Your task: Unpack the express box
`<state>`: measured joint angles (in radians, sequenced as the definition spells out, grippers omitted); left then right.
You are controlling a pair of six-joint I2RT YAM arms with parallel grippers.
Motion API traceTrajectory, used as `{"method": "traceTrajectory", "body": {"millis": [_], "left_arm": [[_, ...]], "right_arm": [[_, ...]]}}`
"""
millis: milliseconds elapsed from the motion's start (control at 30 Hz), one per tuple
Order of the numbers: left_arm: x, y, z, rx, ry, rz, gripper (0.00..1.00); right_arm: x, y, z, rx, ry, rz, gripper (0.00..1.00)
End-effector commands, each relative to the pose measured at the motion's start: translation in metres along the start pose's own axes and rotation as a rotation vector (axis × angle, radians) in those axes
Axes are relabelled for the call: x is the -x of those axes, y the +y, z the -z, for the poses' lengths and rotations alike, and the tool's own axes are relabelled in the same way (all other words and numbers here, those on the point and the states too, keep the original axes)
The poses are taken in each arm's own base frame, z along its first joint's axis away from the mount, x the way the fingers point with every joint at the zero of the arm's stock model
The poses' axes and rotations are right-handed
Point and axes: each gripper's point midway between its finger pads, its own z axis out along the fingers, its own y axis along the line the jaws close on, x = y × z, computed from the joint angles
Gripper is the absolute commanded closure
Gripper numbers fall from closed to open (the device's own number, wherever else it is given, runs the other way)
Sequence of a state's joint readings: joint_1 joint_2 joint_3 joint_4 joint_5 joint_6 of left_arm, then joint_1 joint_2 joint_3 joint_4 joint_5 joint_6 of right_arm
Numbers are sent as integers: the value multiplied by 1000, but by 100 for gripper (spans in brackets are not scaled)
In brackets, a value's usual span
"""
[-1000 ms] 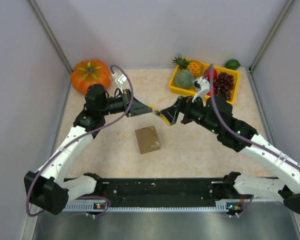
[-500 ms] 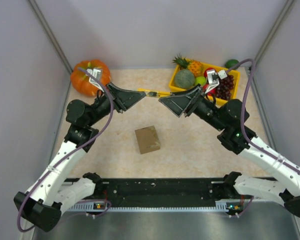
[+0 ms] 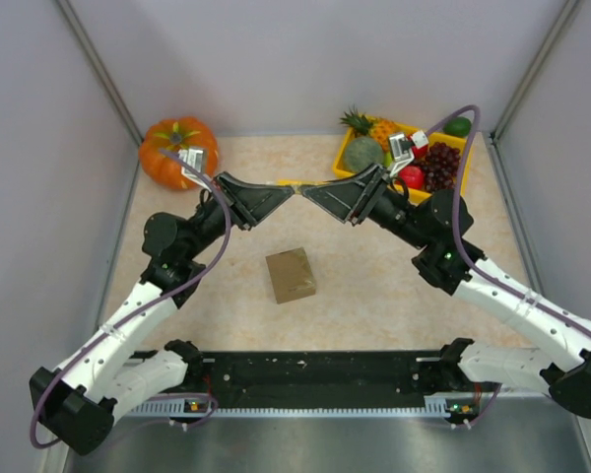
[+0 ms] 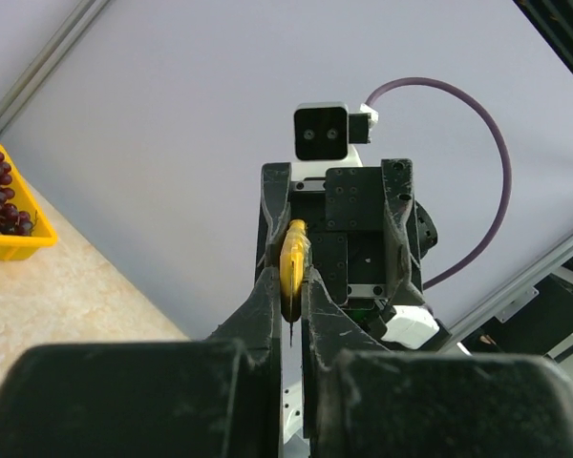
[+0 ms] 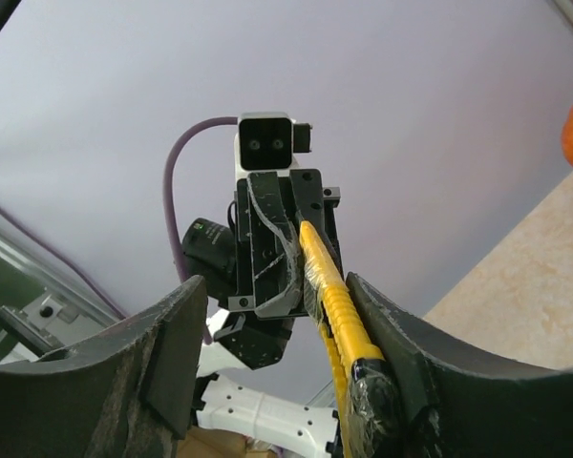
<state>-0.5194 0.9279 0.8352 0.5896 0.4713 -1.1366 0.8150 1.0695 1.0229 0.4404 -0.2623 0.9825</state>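
The express box, a small brown carton with its flaps down, sits on the table's middle, below both grippers. My left gripper is raised and shut on a yellow utility knife, blade end pinched between its fingers. My right gripper faces it tip to tip. In the right wrist view the knife's handle lies against one finger of my right gripper, while the other finger stands well apart, so it is open.
An orange pumpkin sits at the back left. A yellow fruit tray with pineapple, grapes and other fruit stands at the back right, close behind the right gripper, with a lime beyond it. Walls enclose the table.
Both grippers have lifted higher over the table, still tip to tip. The left still grips the knife; the right gripper's jaws have narrowed around the handle.
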Motion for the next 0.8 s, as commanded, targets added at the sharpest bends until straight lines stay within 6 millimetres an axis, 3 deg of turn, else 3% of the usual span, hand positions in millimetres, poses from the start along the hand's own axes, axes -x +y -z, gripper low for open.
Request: {"method": "traceTrajectory", "body": {"millis": [0, 167, 333, 367, 467, 500, 567, 633, 767], "left_arm": [[7, -11, 1, -41, -49, -28, 100], [8, -9, 3, -33, -67, -21, 100], [7, -10, 4, -35, -62, -15, 100], [5, -9, 5, -34, -58, -14, 100], [1, -6, 7, -28, -41, -7, 100], [0, -3, 7, -11, -38, -8, 88], [4, -5, 8, -5, -44, -48, 46], [3, 1, 12, 48, -11, -85, 11], [12, -13, 10, 38, 82, -165, 5]], "right_arm": [[22, 41, -2, 110, -37, 8, 44], [21, 39, -3, 90, -30, 7, 65], [22, 37, -4, 82, -32, 5, 78], [23, 37, -5, 75, -31, 4, 87], [21, 31, -6, 45, -18, 1, 100], [19, 26, -6, 24, -10, -3, 100], [22, 24, -4, 14, -11, 7, 100], [20, 21, 0, -7, 22, 21, 100], [27, 24, 2, -28, 74, 68, 100]]}}
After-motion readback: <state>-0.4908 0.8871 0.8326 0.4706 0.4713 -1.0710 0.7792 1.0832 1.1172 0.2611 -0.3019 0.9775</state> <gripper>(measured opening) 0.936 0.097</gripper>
